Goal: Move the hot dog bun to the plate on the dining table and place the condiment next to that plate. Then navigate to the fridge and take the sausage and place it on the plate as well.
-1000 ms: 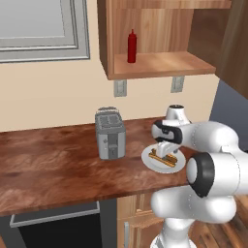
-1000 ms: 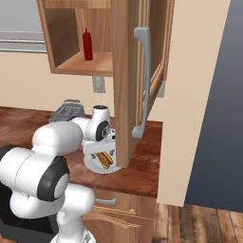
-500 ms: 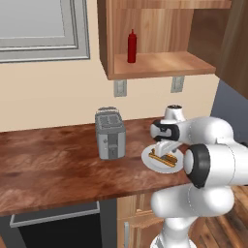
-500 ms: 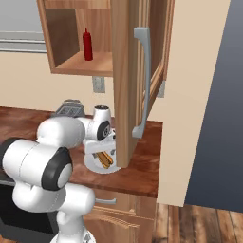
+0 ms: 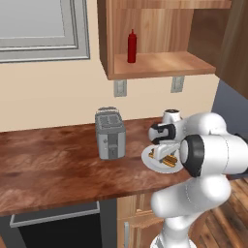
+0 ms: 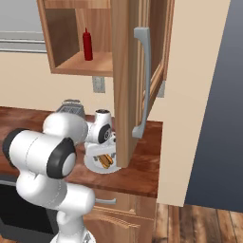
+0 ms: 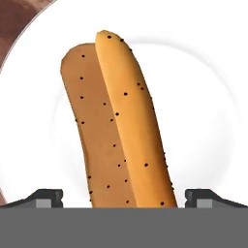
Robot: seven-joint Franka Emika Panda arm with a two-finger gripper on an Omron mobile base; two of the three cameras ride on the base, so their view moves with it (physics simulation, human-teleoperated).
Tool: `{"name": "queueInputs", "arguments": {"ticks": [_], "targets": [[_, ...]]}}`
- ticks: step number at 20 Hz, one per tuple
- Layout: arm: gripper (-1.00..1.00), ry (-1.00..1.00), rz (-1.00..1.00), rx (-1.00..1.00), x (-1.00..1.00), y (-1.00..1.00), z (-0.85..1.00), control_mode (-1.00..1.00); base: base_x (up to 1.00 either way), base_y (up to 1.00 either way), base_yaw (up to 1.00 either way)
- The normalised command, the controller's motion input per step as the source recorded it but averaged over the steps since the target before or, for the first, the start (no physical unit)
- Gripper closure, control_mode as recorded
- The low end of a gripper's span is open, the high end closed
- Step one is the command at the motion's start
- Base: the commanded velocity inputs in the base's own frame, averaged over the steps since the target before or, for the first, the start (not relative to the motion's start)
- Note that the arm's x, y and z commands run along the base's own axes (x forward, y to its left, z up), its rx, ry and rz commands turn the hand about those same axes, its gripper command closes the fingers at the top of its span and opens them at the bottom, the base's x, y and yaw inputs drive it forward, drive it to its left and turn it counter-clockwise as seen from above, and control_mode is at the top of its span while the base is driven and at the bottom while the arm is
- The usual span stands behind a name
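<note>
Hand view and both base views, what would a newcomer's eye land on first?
The hot dog bun, speckled and split, lies on a round white plate right under the open claw. Behind, a red condiment bottle stands in the open wall cabinet above the countertop.

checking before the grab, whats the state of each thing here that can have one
claw: open, one fingertip on each side of the hot dog bun
hot dog bun: split lengthwise, lying on the white plate, not gripped
cabinet door: swung open
condiment: upright on the cabinet shelf
toaster: standing on the counter, slots hard to see
</note>
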Motion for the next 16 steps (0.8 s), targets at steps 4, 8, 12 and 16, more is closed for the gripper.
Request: {"name": "queueInputs", "arguments": {"ticks": [4, 8, 12, 16], "targets": [[-1.00, 0.01, 0.02, 0.00, 0.08, 0.02, -0.16, -1.00, 0.00, 0.00, 0.00], [-1.00, 0.00, 0.02, 0.00, 0.01, 0.01, -0.15, -1.00, 0.00, 0.00, 0.00], [-1.00, 0.00, 0.03, 0.00, 0.00, 0.00, -0.17, -1.00, 0.00, 0.00, 0.00], [1.00, 0.01, 0.03, 0.00, 0.06, 0.04, -0.20, -1.00, 0.00, 0.00, 0.00]]}}
